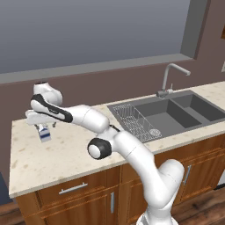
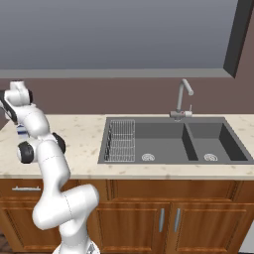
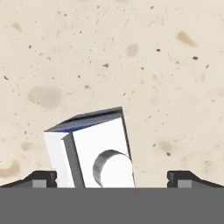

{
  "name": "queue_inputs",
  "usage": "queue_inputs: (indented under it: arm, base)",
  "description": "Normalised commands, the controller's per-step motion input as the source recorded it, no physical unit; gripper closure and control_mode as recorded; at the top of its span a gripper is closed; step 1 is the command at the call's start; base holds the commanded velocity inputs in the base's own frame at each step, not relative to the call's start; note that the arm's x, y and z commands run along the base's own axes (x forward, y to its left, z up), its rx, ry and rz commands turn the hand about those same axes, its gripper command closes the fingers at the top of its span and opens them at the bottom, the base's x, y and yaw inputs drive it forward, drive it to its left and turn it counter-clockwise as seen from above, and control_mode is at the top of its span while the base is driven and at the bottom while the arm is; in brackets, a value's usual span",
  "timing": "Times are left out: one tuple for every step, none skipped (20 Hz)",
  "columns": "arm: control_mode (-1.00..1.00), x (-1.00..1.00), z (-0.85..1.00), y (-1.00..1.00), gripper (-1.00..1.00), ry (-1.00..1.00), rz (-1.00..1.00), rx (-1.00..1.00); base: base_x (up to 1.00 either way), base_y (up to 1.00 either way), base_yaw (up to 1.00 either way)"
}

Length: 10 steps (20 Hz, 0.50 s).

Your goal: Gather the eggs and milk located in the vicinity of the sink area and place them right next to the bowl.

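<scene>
Two fingertips of hand (image 3: 112,178) spread wide, gripping nothing; milk (image 3: 94,151) between, base cut off.

The scene is lit evenly and softly, with no glare on the countertop (image 1: 66,154) and no strong light source to be recognised in any view. Only faint shading is seen: the sink (image 2: 168,141) basins are darker than the counter around them, and one side of the milk carton (image 3: 94,151) is shaded grey in the hand view. All three pictures are rendered somewhat coarse and soft, edges look slightly jagged, and no distortion is noticed at the borders.
</scene>
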Motion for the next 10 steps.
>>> queue_inputs:
  arm:
    - [-1.00,0.28,-0.08,0.11,-1.00,0.00,-0.04,-0.06]
    - [-1.00,0.32,-0.06,0.16,-1.00,0.00,-0.04,-0.06]
    - [-1.00,0.33,-0.06,0.21,-1.00,0.00,-0.04,-0.07]
    - [-1.00,0.36,-0.04,0.22,-1.00,0.00,-0.05,-0.07]
    - [-1.00,0.35,-0.05,0.21,-1.00,0.00,-0.05,-0.07]
    - [-1.00,0.31,-0.04,0.21,-1.00,0.00,-0.05,-0.07]
    - [-1.00,0.29,-0.04,0.27,-1.00,0.00,-0.05,-0.08]
    - [-1.00,0.27,-0.05,0.34,-1.00,0.00,-0.05,-0.09]
    - [-1.00,0.20,-0.07,0.36,-1.00,0.00,-0.06,-0.08]
    - [-1.00,0.12,-0.10,0.36,-1.00,0.00,-0.06,-0.07]
  base:
    - [0.00,0.00,0.00]
    - [0.00,0.00,0.00]
    - [0.00,0.00,0.00]
    - [0.00,0.00,0.00]
    - [0.00,0.00,0.00]
    - [0.00,0.00,0.00]
    - [0.00,0.00,0.00]
    - [0.00,0.00,0.00]
    - [0.00,0.00,0.00]
    - [0.00,0.00,0.00]
